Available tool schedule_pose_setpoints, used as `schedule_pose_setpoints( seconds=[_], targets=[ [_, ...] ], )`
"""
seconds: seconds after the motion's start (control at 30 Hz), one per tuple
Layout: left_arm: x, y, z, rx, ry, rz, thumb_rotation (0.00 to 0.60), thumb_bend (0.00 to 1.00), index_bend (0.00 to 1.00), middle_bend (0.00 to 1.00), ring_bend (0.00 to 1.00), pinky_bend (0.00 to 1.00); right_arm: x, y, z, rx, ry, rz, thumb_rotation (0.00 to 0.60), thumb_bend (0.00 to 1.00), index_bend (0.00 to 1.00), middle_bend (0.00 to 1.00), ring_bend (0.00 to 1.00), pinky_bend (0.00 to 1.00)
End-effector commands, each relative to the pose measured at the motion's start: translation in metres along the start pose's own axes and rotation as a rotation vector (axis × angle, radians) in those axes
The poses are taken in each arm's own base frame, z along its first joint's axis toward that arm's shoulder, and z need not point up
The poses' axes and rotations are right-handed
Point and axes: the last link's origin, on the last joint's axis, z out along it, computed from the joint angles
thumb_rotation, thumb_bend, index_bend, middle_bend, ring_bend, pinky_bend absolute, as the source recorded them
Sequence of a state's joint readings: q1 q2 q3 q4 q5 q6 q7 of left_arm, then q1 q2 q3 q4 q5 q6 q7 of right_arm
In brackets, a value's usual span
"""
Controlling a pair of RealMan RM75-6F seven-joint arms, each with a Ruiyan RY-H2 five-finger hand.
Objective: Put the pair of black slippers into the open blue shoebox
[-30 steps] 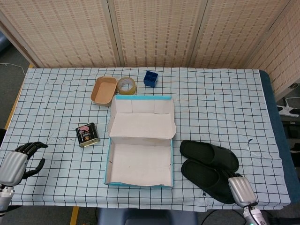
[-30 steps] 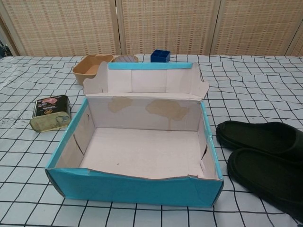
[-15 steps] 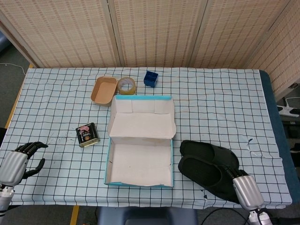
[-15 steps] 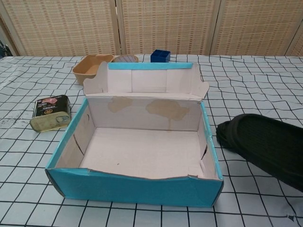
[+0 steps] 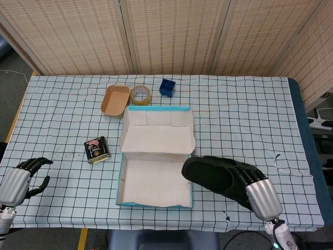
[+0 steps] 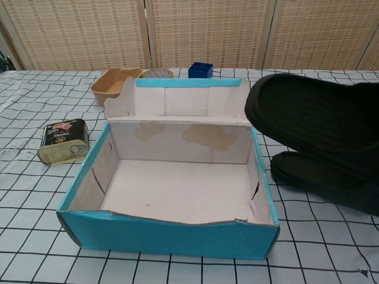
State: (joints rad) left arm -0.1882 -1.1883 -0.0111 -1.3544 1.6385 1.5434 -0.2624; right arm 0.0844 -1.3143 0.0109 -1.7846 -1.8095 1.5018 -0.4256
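My right hand grips one black slipper by its toe end and holds it in the air, its heel over the right wall of the open blue shoebox. In the chest view this raised slipper hangs above the second black slipper, which lies on the cloth just right of the shoebox. The box is empty, its lid folded back. My left hand hovers over the front left corner of the table, fingers apart and holding nothing.
A flat tin can lies left of the box. Behind the box stand a tan oval dish, a roll of tape and a small blue box. A checked cloth covers the table.
My right hand has taken hold of the nearer slipper, lifted it off the cloth and carried it left toward the box's right wall. The left hand has not moved.
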Motion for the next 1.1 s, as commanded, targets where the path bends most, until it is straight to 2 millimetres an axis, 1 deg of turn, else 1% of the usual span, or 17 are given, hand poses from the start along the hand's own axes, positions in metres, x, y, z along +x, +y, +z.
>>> schedule_pose_setpoints(
  seconds=[0.03,0.13,0.23,0.4,0.53,0.63,0.77,0.93,1.0,1.1],
  targets=[
    [0.000,0.000,0.000,0.001,-0.001,0.000,0.600,0.42,0.32,0.31,0.31,0.44,-0.001,-0.027,0.039,0.104,0.031,0.008,0.600,0.52,0.79,0.67,0.57,0.71],
    [0.000,-0.001,0.000,0.003,-0.001,0.000,0.600,0.42,0.32,0.31,0.31,0.44,-0.004,-0.047,0.067,0.168,0.007,0.041,0.600,0.52,0.79,0.67,0.57,0.71],
    [0.001,-0.001,0.000,0.002,0.000,-0.002,0.600,0.42,0.32,0.31,0.31,0.44,-0.008,-0.064,0.092,0.204,-0.063,0.089,0.600,0.52,0.79,0.67,0.57,0.71],
    [0.001,-0.002,0.000,0.005,0.001,-0.002,0.600,0.42,0.32,0.31,0.31,0.44,-0.015,-0.091,0.128,0.258,-0.178,0.157,0.600,0.52,0.80,0.68,0.57,0.71],
    [0.001,-0.002,0.000,0.009,0.003,0.005,0.600,0.42,0.32,0.31,0.31,0.44,-0.027,-0.113,0.149,0.302,-0.316,0.270,0.600,0.53,0.81,0.68,0.57,0.71],
    [0.002,-0.002,0.000,0.008,0.009,0.006,0.600,0.42,0.32,0.31,0.31,0.44,-0.030,-0.129,0.163,0.346,-0.348,0.248,0.600,0.52,0.81,0.68,0.57,0.71],
    [0.003,-0.003,-0.001,0.007,0.009,0.004,0.600,0.42,0.32,0.31,0.31,0.44,-0.034,-0.151,0.171,0.374,-0.310,0.228,0.600,0.53,0.81,0.68,0.57,0.71],
    [0.006,-0.005,-0.001,0.013,0.020,-0.003,0.600,0.42,0.32,0.31,0.31,0.44,-0.046,-0.170,0.169,0.391,-0.343,0.229,0.600,0.52,0.81,0.69,0.57,0.71],
    [0.007,-0.005,-0.002,0.016,0.026,-0.006,0.600,0.42,0.32,0.31,0.31,0.44,-0.049,-0.173,0.166,0.393,-0.367,0.231,0.600,0.53,0.81,0.69,0.57,0.71],
    [0.008,-0.006,-0.002,0.019,0.030,-0.018,0.600,0.42,0.32,0.31,0.31,0.44,-0.055,-0.171,0.161,0.394,-0.392,0.200,0.600,0.53,0.81,0.69,0.57,0.71]
  ],
)
